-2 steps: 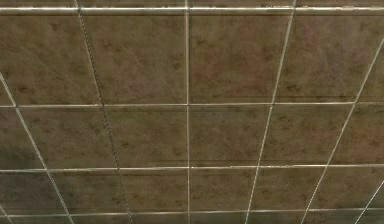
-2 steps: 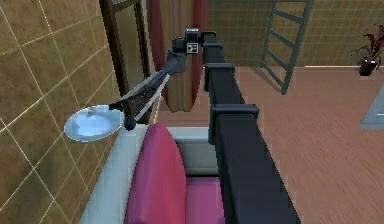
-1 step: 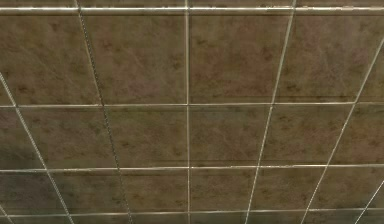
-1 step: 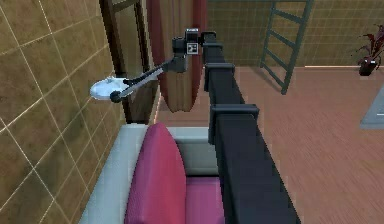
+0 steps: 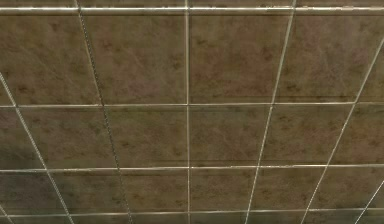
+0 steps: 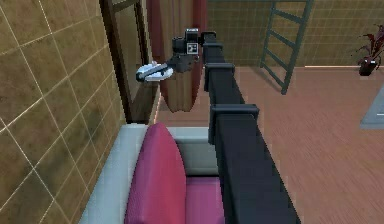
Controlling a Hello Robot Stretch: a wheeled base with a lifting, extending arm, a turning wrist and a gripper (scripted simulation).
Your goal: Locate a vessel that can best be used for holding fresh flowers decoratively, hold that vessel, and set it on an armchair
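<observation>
Holding a silvery vessel [image 6: 152, 72] clear of all surfaces, my gripper [image 6: 167, 68] hangs seemingly past the armchair [image 6: 160, 180]'s far edge. Finger spread I cannot tell. That armchair lies below, back along my arm [image 6: 235, 120].

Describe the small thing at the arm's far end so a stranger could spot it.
Start at the grey armchair with the magenta cushion at the bottom; follow the dark arm up to the tool. At its left tip hangs a small pale, silvery rounded vessel, clear of the chair; tool and wooden door frame around it are dark.
</observation>
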